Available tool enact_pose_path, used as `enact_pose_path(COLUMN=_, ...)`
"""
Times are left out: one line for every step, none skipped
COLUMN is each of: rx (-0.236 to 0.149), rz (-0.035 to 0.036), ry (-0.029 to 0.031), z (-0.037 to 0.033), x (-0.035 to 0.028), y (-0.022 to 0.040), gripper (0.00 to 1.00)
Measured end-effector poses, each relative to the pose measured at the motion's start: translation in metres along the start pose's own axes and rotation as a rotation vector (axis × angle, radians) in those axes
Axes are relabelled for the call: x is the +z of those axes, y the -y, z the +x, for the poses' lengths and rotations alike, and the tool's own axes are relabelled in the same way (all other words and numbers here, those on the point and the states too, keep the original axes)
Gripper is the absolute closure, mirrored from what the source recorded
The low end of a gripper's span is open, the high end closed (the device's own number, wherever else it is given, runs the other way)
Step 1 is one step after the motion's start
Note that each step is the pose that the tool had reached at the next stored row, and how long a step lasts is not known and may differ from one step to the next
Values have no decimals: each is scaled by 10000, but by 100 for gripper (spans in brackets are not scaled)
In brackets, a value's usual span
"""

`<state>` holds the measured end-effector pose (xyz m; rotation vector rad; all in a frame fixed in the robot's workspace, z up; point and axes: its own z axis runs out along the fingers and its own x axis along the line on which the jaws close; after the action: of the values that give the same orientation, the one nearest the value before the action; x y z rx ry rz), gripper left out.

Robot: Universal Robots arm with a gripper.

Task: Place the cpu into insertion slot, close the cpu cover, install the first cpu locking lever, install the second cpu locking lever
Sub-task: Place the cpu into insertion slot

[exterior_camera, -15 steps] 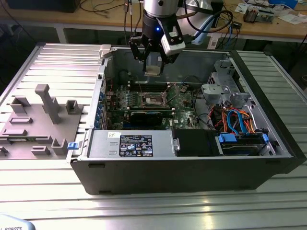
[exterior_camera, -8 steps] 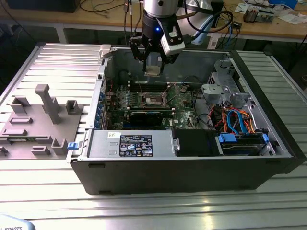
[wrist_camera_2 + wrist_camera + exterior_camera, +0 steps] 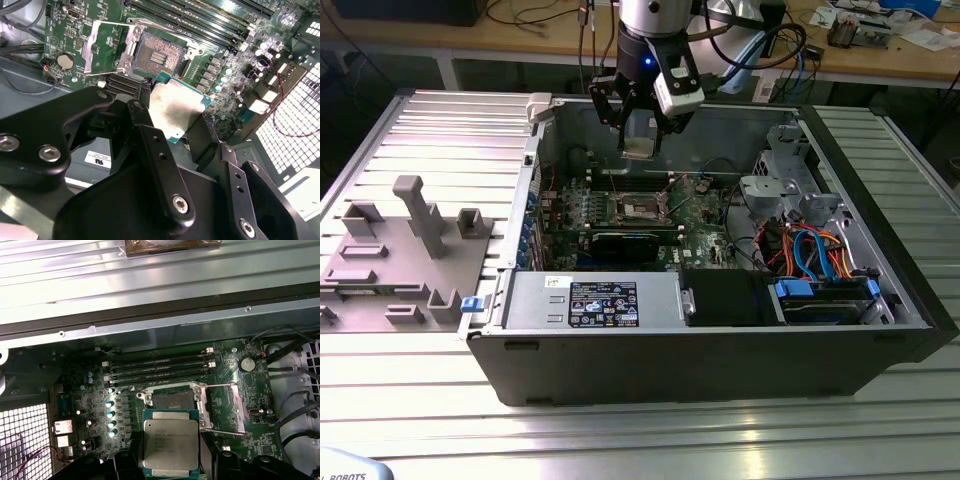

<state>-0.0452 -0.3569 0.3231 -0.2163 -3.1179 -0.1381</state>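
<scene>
My gripper (image 3: 640,140) is shut on the cpu (image 3: 640,149), a flat square chip with a dull silver top, held by its edges above the motherboard inside the open computer case. In both wrist views the cpu (image 3: 176,109) (image 3: 170,442) hangs a little to one side of the bare insertion slot (image 3: 157,55) (image 3: 172,399), not touching it. The cpu cover (image 3: 104,47) (image 3: 220,407), a silvery frame, stands swung open beside the slot. Thin lever rods (image 3: 222,386) lie raised along the cover.
The case walls (image 3: 535,170) ring the board. A power supply (image 3: 600,305) lies at the near side, and a drive cage with blue and orange cables (image 3: 820,275) at the exterior view's right. Memory slots (image 3: 160,367) run beside the socket. A grey fixture (image 3: 410,240) stands on the table.
</scene>
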Motion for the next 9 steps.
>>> enact_pose_path(rx=18, rz=0, ry=2, z=0, x=0, y=0, gripper=46)
enact_pose_path(rx=54, rz=-1, ry=5, z=0, x=1, y=0, gripper=46)
enact_pose_path(rx=79, rz=-1, ry=7, z=0, x=2, y=0, gripper=46)
enact_pose_path(rx=98, rz=-2, ry=9, z=0, x=3, y=0, gripper=46)
enact_pose_path(rx=113, rz=-2, ry=10, z=0, x=3, y=0, gripper=46)
enact_pose_path(rx=128, rz=-2, ry=11, z=0, x=4, y=0, gripper=46)
enact_pose_path(rx=145, rz=-3, ry=13, z=0, x=4, y=0, gripper=46)
enact_pose_path(rx=163, rz=-2, ry=14, z=0, x=5, y=0, gripper=46)
enact_pose_path(rx=178, rz=-3, ry=16, z=0, x=5, y=0, gripper=46)
